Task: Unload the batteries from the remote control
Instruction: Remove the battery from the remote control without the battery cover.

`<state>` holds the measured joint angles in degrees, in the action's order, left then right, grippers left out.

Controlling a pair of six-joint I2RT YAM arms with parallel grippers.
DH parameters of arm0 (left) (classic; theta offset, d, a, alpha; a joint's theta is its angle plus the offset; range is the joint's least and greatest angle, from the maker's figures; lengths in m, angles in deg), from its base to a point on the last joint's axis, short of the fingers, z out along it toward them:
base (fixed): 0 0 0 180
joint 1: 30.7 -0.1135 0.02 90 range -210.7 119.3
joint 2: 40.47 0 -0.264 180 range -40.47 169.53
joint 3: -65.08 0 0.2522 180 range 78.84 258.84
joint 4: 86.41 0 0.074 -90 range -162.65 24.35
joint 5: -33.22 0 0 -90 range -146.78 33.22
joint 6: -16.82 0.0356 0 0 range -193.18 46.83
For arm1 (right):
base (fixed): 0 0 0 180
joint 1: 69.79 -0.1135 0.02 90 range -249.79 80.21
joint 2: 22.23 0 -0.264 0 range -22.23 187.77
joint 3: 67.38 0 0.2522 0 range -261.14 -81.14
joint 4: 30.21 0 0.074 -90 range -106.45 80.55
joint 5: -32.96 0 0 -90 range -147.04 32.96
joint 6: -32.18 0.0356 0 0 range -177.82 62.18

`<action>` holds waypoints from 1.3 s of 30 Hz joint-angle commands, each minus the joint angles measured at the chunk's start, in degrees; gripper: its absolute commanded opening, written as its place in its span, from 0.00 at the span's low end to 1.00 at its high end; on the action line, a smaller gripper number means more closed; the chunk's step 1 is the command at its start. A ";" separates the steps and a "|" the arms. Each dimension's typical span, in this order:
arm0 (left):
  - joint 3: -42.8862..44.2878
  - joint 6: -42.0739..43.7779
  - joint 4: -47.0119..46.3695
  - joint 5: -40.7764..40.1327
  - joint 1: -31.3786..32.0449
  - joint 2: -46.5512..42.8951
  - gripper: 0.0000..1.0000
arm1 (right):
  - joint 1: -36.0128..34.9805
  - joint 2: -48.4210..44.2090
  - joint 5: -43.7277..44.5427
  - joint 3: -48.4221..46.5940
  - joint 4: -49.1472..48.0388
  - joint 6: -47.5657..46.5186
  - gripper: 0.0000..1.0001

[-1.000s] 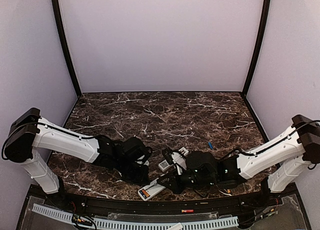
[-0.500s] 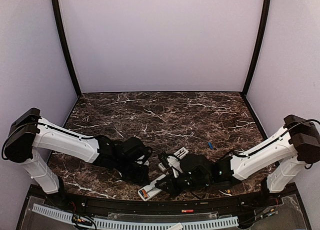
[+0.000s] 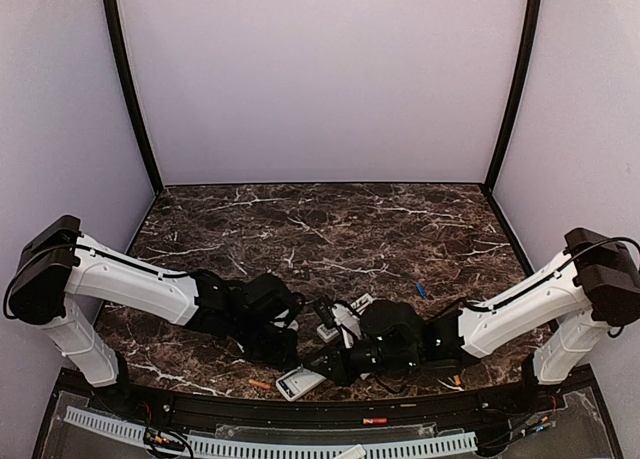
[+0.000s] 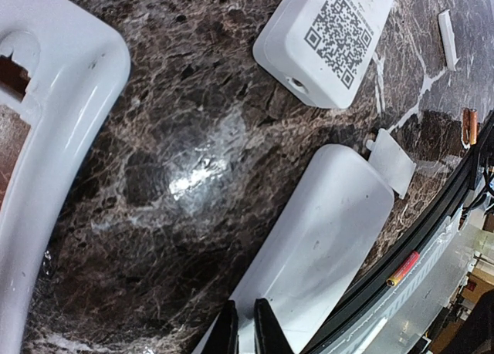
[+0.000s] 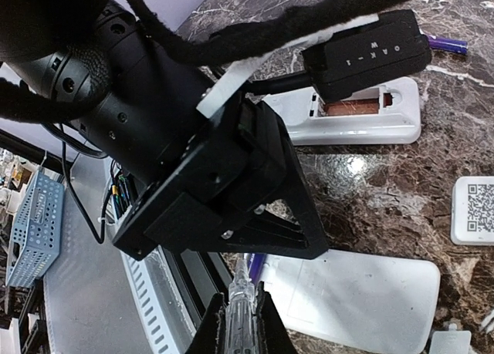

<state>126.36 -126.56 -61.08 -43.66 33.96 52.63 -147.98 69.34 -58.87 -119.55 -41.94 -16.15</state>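
Both are clenched: left gripper point(image 4: 245, 317) over the white remote point(image 4: 309, 246), right gripper point(image 5: 241, 311) beside it. The orange battery point(image 3: 260, 384) on the bench point(image 3: 330, 229) looks light, hard and slick; pinch its middle.

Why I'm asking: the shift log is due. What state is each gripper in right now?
Left gripper: closed; whether it holds anything cannot be told.
Right gripper: closed on a thin clear rod.

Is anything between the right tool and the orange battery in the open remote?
Yes. The left tool, with its black body, stands between the right tool and the remote, covering part of it. The battery shows beyond.
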 commanded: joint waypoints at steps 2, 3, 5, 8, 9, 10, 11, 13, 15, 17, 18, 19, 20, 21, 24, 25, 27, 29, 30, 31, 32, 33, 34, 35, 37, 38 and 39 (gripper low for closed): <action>-1.74 -0.23 2.93 1.25 0.46 1.91 0.09 | 0.28 3.20 -2.37 -2.67 -2.88 -0.57 0.00; -1.74 -0.23 2.93 1.22 0.46 1.91 0.09 | 0.31 3.44 -2.65 -3.05 -2.72 -0.73 0.00; -1.74 -0.23 3.01 1.17 0.46 1.82 0.09 | 0.24 3.17 -2.83 -3.20 -2.49 -1.01 0.00; -1.80 -0.23 3.05 0.85 0.46 1.47 0.09 | 0.24 1.57 -2.30 -2.63 -1.82 -1.26 0.00; -1.86 -0.23 3.09 0.80 0.51 1.36 0.09 | 0.25 0.94 -1.88 -2.43 -1.18 -1.31 0.00; -1.90 -0.23 3.10 0.79 0.49 1.37 0.09 | 0.30 0.23 -1.48 -2.27 -0.32 -1.32 0.00; -1.95 -0.16 3.06 0.78 0.47 1.38 0.09 | 0.31 -0.42 -1.05 -1.83 0.34 -1.30 0.00; -1.99 -0.10 2.89 0.95 0.46 1.38 0.09 | 0.27 -1.94 -0.02 -0.70 1.49 -1.06 0.00; -2.01 0.01 2.85 0.98 0.46 1.34 0.09 | 0.24 -3.29 0.97 -0.01 3.51 -1.00 0.00; -2.00 0.10 2.92 1.02 0.46 1.34 0.09 | 0.30 -4.23 1.58 0.46 5.72 -0.98 0.00; -2.02 0.11 2.86 1.02 0.46 1.35 0.09 | 0.24 -4.55 1.63 0.67 6.63 -0.84 0.00; -2.06 0.12 2.85 1.02 0.46 1.37 0.09 | 0.25 -4.71 1.64 0.82 7.16 -0.92 0.00; -2.08 0.12 2.84 1.03 0.46 1.42 0.09 | 0.26 -4.83 1.49 0.99 7.36 -1.00 0.00; -2.04 0.12 2.84 1.03 0.46 1.40 0.09 | 0.28 -4.70 1.14 1.19 7.39 -1.15 0.00; -2.00 0.12 2.74 1.11 0.46 1.48 0.09 | 0.29 -4.33 1.07 1.36 8.41 -1.88 0.00; -2.00 0.12 2.70 1.11 0.46 1.48 0.09 | 0.44 -4.16 1.09 1.33 9.05 -2.24 0.00; -2.00 0.17 2.75 1.13 0.46 1.56 0.09 | 0.79 -3.72 0.21 1.22 9.46 -2.74 0.00; -2.00 0.25 2.64 1.19 0.46 1.71 0.09 | 1.14 -3.04 -1.43 1.24 8.69 -3.06 0.00; -2.00 0.27 2.64 1.20 0.46 1.86 0.09 | 1.27 -2.56 -1.95 1.05 8.44 -3.01 0.00; -1.96 0.29 2.65 1.27 0.46 1.93 0.09 | 1.41 -1.98 -2.55 0.90 8.01 -2.92 0.00; -1.93 0.23 2.62 1.32 0.46 2.02 0.08 | 1.71 -1.42 -3.32 0.93 7.25 -2.49 0.00; -1.92 0.18 2.70 1.36 0.46 2.06 0.08 | 2.08 -0.72 -4.33 1.15 5.98 -2.02 0.00; -1.87 0.14 2.73 1.41 0.46 2.14 0.08 | 2.50 -0.06 -5.61 1.35 4.61 -1.42 0.00; -1.84 0.09 2.68 1.50 0.46 2.16 0.08 | 2.85 0.73 -6.44 1.40 3.56 -0.84 0.00; -1.88 0.00 2.79 1.61 0.46 2.26 0.07 | 3.14 2.10 -7.58 1.41 1.81 -0.12 0.00; -1.90 -0.04 2.81 1.63 0.46 2.30 0.07 | 3.30 2.80 -7.90 1.52 0.87 0.20 0.00; -1.97 -0.09 2.79 1.70 0.46 2.34 0.06 | 3.55 3.44 -8.59 1.81 -0.33 0.70 0.00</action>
<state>126.34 -126.56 -61.95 -43.61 33.96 52.83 -145.36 69.58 -64.33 -118.92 -38.25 -17.05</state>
